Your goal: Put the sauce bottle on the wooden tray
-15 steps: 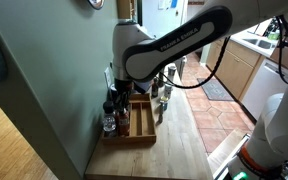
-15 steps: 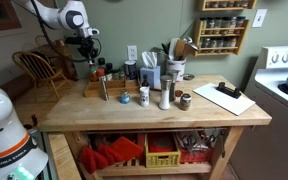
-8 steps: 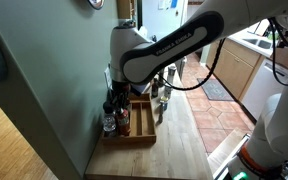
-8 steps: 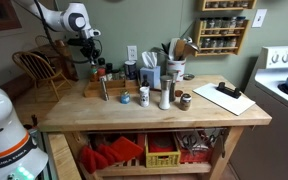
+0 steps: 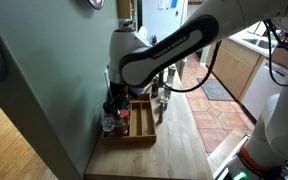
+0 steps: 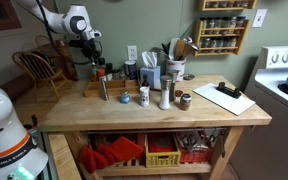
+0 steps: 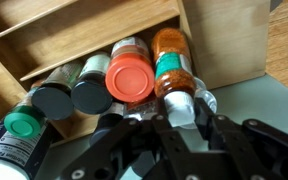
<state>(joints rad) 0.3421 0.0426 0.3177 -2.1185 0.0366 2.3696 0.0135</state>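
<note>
Wrist view: claw (image 7: 181, 118) entered from the bottom edge. Its dark fingers (image 7: 162, 122) sat tight on either side of a white cap, pinching the sauce bottle (image 7: 171, 65) at the top.

Bottle seen almost end-on: white cap nearest the lens, orange body with a teal band running away toward the wooden tray (image 7: 104, 25). Long axis near vertical, cap up and base down, with a slight lean toward the top of that view. Could not tell whether the base was resting on the tray floor.

The bottle stood at the end of a packed row: red-lidded jar (image 7: 131, 78) touching beside it, then two black-lidded jars (image 7: 92, 92), then a green-capped bottle (image 7: 19, 125). The row filled one compartment against the tray's end wall. The lengthwise divider (image 7: 79, 45) ran beyond it, and the compartment past it was bare wood.

In an exterior view, the claw (image 5: 114, 97) hung straight down over the bottle cluster at the tray (image 5: 142, 125) end next to the green wall; the tray's long axis ran along the tabletop (image 5: 179, 135).

In an exterior view, the claw (image 6: 92, 65) was above the tray (image 6: 116, 90) at the back corner of the tabletop (image 6: 134, 115). The bottle was too small to pick out there.
</note>
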